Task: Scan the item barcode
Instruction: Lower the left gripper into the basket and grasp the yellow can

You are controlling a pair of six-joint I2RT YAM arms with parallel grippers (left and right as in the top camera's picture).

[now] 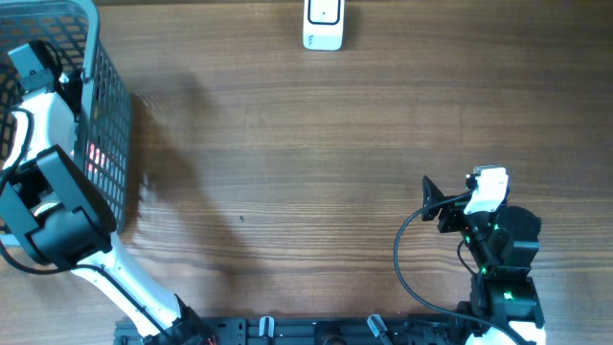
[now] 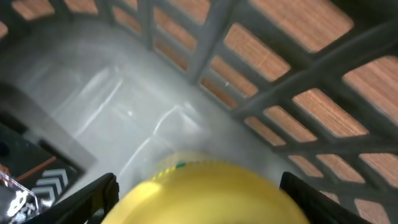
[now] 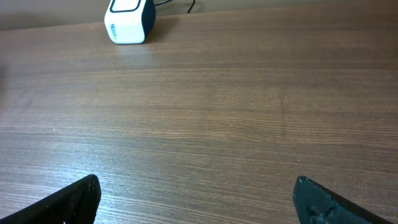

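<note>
A yellow rounded item [image 2: 208,190] fills the bottom of the left wrist view, blurred and very near the lens. My left gripper [image 2: 199,202] is down inside the grey mesh basket [image 1: 107,91], and its two black fingers [image 2: 93,196] press against the item's two sides. No barcode shows on it. In the overhead view the item is hidden by the left arm [image 1: 53,196]. The white barcode scanner [image 1: 324,24] stands at the table's far edge, also seen as the scanner [image 3: 129,22] in the right wrist view. My right gripper [image 1: 433,199] hovers open over bare wood at the near right.
Inside the basket a dark package with white chevrons [image 2: 34,171] lies to the left on the pale floor [image 2: 124,106]. The basket's grid wall [image 2: 261,99] rises close on the right. A pink-red patch [image 1: 94,156] shows through the mesh. The wooden table [image 1: 287,172] spans between the basket and the right arm.
</note>
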